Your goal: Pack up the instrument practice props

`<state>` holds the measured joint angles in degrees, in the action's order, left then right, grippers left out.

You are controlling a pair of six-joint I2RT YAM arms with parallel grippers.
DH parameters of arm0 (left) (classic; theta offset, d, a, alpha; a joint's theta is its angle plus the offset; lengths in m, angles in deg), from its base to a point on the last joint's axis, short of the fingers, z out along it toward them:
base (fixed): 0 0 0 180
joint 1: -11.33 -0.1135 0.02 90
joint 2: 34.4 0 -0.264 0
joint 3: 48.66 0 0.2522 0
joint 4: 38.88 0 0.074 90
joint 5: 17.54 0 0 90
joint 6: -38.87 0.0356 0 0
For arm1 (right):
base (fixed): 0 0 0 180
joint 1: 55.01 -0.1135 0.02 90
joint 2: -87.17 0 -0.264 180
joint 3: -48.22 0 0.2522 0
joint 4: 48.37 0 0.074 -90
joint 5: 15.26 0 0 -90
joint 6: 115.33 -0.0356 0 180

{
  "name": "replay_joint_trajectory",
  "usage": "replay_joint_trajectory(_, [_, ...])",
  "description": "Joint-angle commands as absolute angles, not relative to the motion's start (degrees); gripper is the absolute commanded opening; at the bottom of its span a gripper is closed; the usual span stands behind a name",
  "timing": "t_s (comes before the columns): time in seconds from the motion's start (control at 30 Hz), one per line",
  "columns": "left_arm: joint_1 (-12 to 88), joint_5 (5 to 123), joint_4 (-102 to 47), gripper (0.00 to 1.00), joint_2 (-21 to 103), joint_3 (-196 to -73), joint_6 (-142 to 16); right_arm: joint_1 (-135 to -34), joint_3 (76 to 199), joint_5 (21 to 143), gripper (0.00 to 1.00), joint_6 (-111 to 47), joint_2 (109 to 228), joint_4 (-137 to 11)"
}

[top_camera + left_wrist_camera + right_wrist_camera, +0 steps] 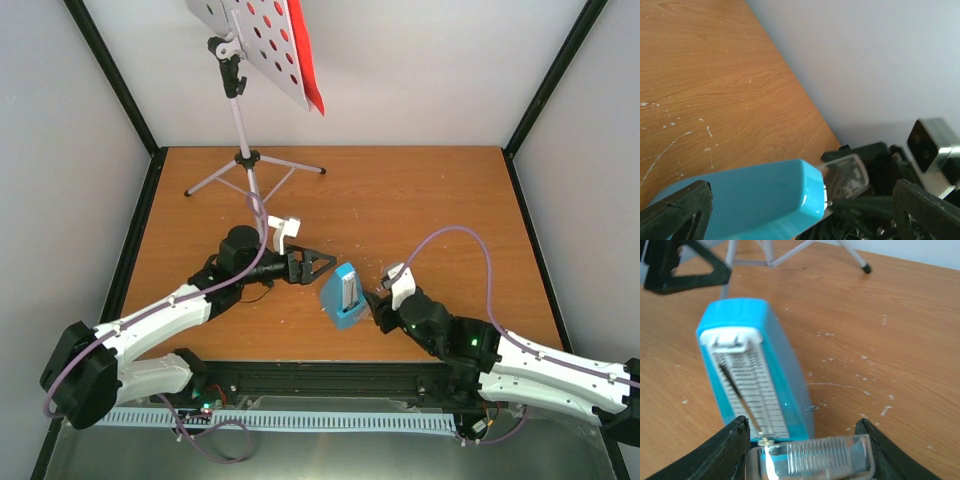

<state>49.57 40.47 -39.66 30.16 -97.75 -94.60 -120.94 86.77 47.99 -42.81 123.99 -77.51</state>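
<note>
Top external: right gripper (377, 300) flanks blue metronome (343, 297); left gripper (325, 265) spread nearby.

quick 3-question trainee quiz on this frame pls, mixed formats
1. True or false: a red sheet is on the music stand.
2. Where is the metronome? A) between the left gripper and the right gripper; B) up on the music stand; C) under the stand's legs.
3. Fill in: the left gripper's jaws are ___.

Key: 1 true; 2 A; 3 open.
</note>
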Motion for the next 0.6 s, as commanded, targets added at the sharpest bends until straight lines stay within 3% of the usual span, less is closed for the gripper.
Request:
replay_joint_trajectory(0.0, [49.3, 38.76, -36.78, 0.97, 27.47, -99.75, -87.24, -119.11, 93.5, 41.5, 0.46, -48.96, 124.27, -89.6])
replay_joint_trajectory(0.23, [50.33, 23.3, -37.42, 0.89, 24.98, -102.98, -82.23, -118.03, 101.25, 61.54, 0.48, -48.95, 123.29, -85.37])
replay_joint_trajectory(0.4, [56.02, 19.36, -27.53, 0.76, 29.6, -109.28, -77.07, -116.47, 108.79, 69.83, 0.48, -46.67, 127.11, -83.18])
replay_joint_trajectory(0.57, [57.03, 14.88, -30.01, 0.61, 30.29, -109.18, -79.11, -112.64, 111.19, 79.85, 0.48, -46.27, 129.66, -80.04])
